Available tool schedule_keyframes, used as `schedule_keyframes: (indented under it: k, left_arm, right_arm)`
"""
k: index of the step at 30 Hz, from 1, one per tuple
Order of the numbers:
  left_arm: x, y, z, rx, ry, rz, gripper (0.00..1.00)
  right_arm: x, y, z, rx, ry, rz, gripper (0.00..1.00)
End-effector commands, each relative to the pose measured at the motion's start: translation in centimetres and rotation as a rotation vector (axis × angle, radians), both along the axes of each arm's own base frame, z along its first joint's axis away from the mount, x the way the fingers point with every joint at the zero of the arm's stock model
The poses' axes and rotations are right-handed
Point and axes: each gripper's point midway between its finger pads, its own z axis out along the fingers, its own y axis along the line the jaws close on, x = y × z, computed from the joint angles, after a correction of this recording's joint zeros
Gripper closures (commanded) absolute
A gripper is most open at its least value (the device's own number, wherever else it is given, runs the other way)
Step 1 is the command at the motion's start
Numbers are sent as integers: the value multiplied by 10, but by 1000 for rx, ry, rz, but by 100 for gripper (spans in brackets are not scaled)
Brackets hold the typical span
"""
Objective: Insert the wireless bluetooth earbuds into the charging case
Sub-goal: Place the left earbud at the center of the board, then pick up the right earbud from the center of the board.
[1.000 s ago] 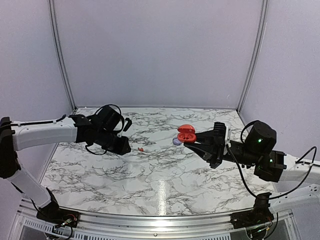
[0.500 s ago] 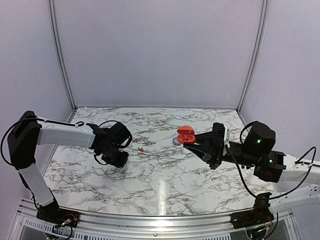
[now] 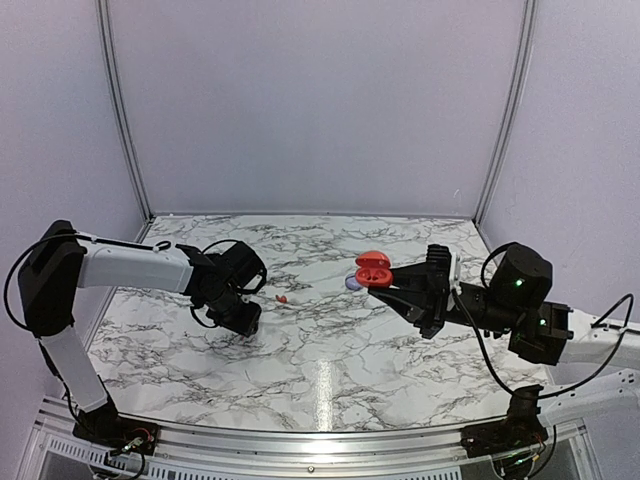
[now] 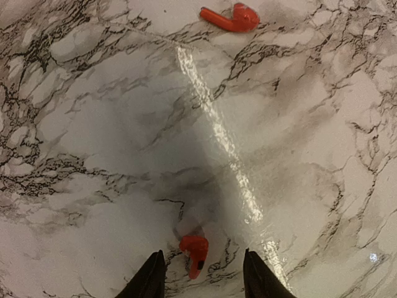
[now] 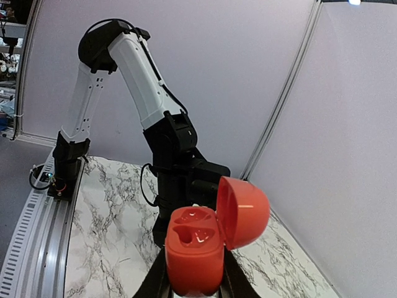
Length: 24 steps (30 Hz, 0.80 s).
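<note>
Left end effector (image 4: 202, 277) ajar — right (image 5: 193, 284) tight

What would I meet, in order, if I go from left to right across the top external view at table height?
The left end effector → red earbud → open red charging case → right arm.

My left gripper (image 4: 203, 253) hangs over the marble table (image 4: 93, 124), jaws apart. One red earbud (image 4: 195, 249) lies between my fingertips; the other earbud (image 4: 232, 17) lies well beyond my gripper.
</note>
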Motion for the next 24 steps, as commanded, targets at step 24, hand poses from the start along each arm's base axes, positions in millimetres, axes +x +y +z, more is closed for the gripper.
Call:
schedule_keyframes:
  k: [24]
  left_arm:
    - [130, -87, 42, -398, 20, -107, 45]
  right_arm:
    - [-4, -15, -4, 74, 89, -22, 100]
